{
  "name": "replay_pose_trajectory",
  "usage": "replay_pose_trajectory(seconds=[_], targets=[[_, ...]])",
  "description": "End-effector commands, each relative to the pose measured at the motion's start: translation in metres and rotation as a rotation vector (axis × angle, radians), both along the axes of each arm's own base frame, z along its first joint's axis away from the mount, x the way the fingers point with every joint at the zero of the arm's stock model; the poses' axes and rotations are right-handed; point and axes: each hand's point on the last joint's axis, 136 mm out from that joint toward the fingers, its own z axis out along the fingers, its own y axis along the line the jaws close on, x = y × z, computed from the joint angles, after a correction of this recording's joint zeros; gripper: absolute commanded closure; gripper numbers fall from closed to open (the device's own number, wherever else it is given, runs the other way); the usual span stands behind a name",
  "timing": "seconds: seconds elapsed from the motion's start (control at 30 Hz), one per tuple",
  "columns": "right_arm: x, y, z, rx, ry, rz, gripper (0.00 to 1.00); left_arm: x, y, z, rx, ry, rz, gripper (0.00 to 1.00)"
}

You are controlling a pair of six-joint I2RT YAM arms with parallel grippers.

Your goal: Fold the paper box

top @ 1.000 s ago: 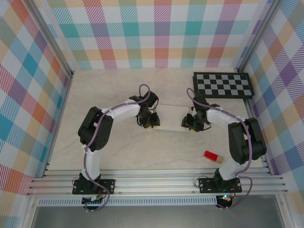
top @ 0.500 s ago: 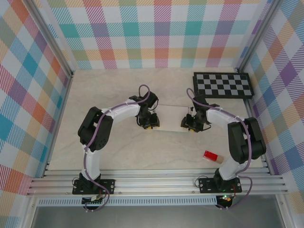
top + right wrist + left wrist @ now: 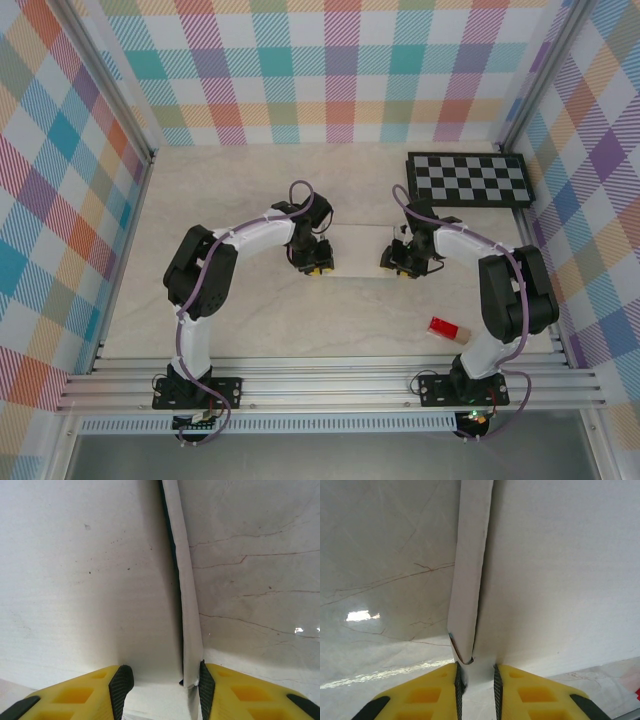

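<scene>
The paper box (image 3: 357, 262) lies flat and white at the centre of the top view, with the left gripper (image 3: 318, 264) at its left end and the right gripper (image 3: 392, 262) at its right end. In the left wrist view the 2 yellow fingers (image 3: 430, 695) sit close together at the bottom edge around the foot of a raised flap (image 3: 470, 580); I cannot tell whether they pinch it. In the right wrist view the fingers (image 3: 235, 690) stand apart, straddling white card, an upright flap (image 3: 187, 605) touching the right-hand pad.
</scene>
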Motion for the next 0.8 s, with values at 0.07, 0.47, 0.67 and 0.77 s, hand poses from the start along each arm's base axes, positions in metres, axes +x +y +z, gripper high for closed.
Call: replay_pose_trajectory(seconds=[0.07, 0.47, 0.67, 0.77], targets=[[-0.006, 0.018, 0.004, 0.088, 0.051, 0.017, 0.59, -0.011, -0.023, 0.015, -0.102, 0.01, -0.015, 0.75], [-0.002, 0.007, 0.003, 0.017, -0.021, 0.048, 0.62, -0.011, -0.024, -0.002, -0.114, -0.006, -0.044, 0.8], [0.002, 0.001, 0.005, -0.02, -0.11, 0.101, 0.63, -0.007, -0.022, -0.012, -0.108, -0.065, -0.116, 0.82], [0.003, -0.005, 0.002, -0.061, -0.126, 0.138, 0.63, -0.007, -0.019, -0.018, -0.088, -0.083, -0.147, 0.82]])
